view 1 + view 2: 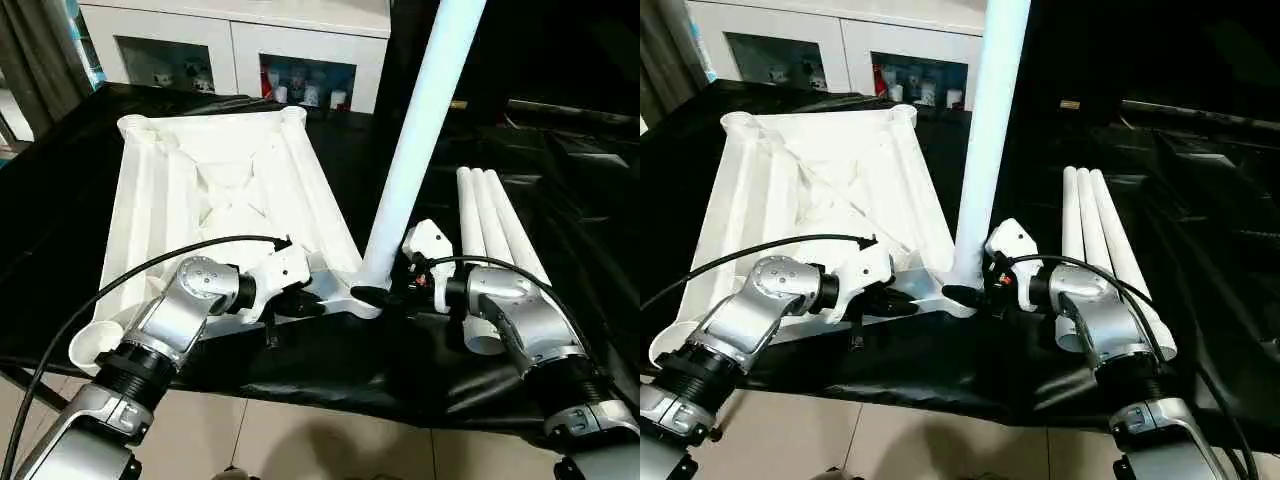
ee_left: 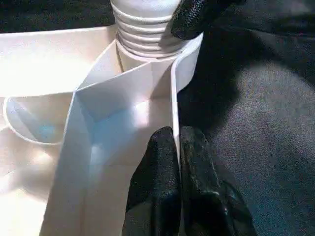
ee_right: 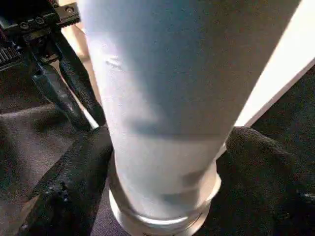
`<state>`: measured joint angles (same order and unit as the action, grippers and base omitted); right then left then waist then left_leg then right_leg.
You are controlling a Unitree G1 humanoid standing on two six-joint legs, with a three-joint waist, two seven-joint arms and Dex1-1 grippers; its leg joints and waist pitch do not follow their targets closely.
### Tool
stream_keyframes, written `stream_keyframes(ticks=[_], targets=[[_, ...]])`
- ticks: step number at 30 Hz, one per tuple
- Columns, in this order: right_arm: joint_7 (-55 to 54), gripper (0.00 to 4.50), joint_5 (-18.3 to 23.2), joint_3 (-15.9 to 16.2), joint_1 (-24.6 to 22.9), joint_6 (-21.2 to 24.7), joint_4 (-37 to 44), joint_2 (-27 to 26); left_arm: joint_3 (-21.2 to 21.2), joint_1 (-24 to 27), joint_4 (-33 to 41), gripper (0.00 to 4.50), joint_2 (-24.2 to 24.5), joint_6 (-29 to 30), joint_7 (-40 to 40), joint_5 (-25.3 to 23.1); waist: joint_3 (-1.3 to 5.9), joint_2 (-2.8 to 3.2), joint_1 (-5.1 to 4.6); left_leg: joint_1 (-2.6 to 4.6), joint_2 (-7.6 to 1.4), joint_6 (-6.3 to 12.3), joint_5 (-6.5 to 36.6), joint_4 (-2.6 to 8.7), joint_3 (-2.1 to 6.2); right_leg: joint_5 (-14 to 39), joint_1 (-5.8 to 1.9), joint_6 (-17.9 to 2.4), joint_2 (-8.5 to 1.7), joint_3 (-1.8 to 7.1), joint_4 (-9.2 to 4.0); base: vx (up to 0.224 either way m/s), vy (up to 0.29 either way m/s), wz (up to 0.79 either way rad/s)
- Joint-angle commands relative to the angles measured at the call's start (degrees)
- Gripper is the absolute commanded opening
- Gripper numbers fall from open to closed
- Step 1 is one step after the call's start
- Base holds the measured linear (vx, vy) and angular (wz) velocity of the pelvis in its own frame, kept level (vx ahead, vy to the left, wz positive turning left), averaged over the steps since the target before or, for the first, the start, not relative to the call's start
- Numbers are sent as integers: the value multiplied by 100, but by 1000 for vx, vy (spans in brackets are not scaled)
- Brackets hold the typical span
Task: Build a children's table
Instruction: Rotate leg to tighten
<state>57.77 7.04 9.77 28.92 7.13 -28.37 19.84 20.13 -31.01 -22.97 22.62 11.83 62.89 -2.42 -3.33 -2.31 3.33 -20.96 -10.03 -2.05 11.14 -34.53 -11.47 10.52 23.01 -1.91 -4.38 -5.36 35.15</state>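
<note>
My left gripper (image 2: 178, 147) is pinched tight on the thin near edge wall of the white plastic rectangular tabletop (image 1: 215, 190), one black finger on each side of that rim. My right gripper (image 3: 162, 167) straddles the base of the long white tapered tube leg (image 1: 420, 140); its black fingers (image 3: 74, 182) sit on either side of the tube, and I cannot tell whether they press it or only bracket it. That leg stands nearly upright in the round socket at the tabletop's near right corner, its ribbed end (image 2: 147, 29) showing just above the socket's rim.

The tabletop lies underside up on the black cloth (image 1: 330, 370), ribs showing, running from my grippers toward the far left. Three more white tube legs (image 1: 495, 240) lie side by side on the cloth, just beyond my right arm. Beyond the cloth stands a white cabinet with glass doors (image 1: 235, 45).
</note>
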Motion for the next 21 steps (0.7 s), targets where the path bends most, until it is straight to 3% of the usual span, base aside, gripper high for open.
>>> stream_keyframes(ticks=[1, 8, 15, 21], targets=[[-4, 334, -27, 38, 40, -6, -77, 10, 29, 6, -43, 0, 51, 81, 13, -39, 401, -1, 19, 62, -382, 301, 708, 375, 180, 905, -325, -1273, -510, 382, -383, 0, 0, 0], [-34, 279, -119, 77, 35, -110, -255, -17, 31, 14, -60, 0, 63, 60, -37, -50, 398, -11, 16, 69, -382, 271, 766, 376, 179, 1031, -321, -1243, -512, 382, -397, 0, 0, 0], [-50, 270, -135, 84, 24, -105, -303, -35, 30, 23, -48, 0, 64, 80, -61, -58, 405, -16, 11, 60, -377, 294, 719, 372, 179, 946, -328, -1249, -508, 382, -386, 0, 0, 0], [-275, 269, -56, -49, -19, 9, -485, -154, -31, -6, -132, 0, -28, 160, -230, -46, 387, -15, -2, 74, -383, 232, 872, 385, 183, 1201, -313, -1206, -510, 382, -418, 0, 0, 0]])
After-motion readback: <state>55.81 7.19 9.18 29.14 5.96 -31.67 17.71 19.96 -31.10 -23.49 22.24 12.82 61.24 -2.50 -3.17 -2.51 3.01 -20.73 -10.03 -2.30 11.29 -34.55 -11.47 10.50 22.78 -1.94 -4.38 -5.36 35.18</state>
